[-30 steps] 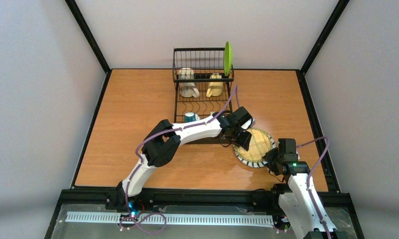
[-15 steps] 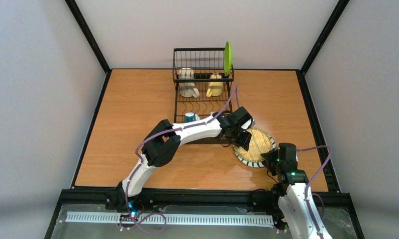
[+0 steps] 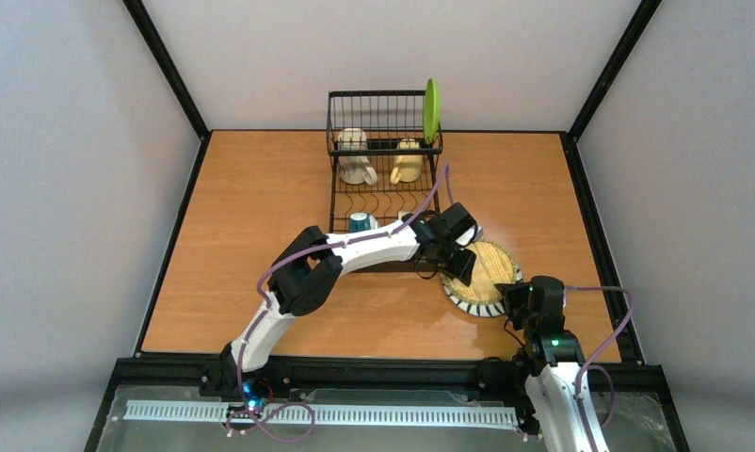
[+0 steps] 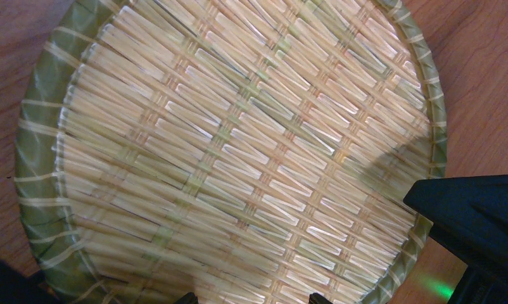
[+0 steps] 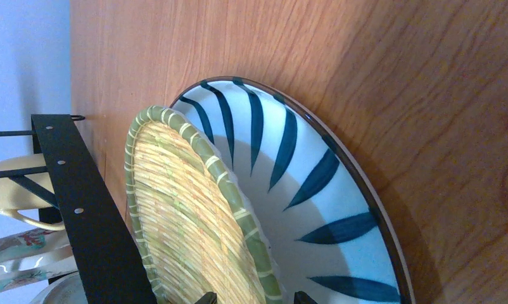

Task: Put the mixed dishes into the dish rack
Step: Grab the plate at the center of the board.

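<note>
The woven tray [image 3: 494, 262] is tilted up off the striped bowl [image 3: 477, 304], just right of the rack's [image 3: 379, 115] near end. A pinch on the tray's rim could drag or tip the bowl with it. The left arm reaches across from the left, its gripper [image 3: 457, 264] spread wide over the tray. The right gripper [image 3: 520, 299], the tray's rim between its fingers, hangs low at the bowl's near-right edge.

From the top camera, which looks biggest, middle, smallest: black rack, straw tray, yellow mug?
1. Black rack
2. Straw tray
3. Yellow mug
The mug sits farther back, which shrinks it slightly.
</note>
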Controlling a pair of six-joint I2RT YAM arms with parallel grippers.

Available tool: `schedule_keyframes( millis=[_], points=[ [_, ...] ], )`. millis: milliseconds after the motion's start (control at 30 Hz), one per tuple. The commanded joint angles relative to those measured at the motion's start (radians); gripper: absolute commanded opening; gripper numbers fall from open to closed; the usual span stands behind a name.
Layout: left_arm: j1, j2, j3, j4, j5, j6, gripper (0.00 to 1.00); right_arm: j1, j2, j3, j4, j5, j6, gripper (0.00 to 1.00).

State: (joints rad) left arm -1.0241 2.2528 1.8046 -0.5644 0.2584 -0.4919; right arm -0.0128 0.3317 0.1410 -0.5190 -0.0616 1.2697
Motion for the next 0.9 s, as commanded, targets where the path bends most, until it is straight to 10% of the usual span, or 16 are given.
schedule_keyframes(
  millis=[0, 633, 867],
  points=[
    [-0.019, 0.018, -0.017, -0.038, -0.011, 0.036, 1.00, -0.007, -0.002, -0.078, -0.039, -0.001, 0.021, 0.68],
    [-0.021, 0.001, -0.034, -0.028, -0.004, 0.050, 1.00, -0.007, 0.030, -0.017, -0.069, 0.010, -0.045, 0.03],
    [-0.021, -0.024, -0.018, -0.037, -0.023, 0.044, 1.00, -0.007, 0.010, 0.047, -0.129, 0.034, -0.076, 0.02]
  ],
)
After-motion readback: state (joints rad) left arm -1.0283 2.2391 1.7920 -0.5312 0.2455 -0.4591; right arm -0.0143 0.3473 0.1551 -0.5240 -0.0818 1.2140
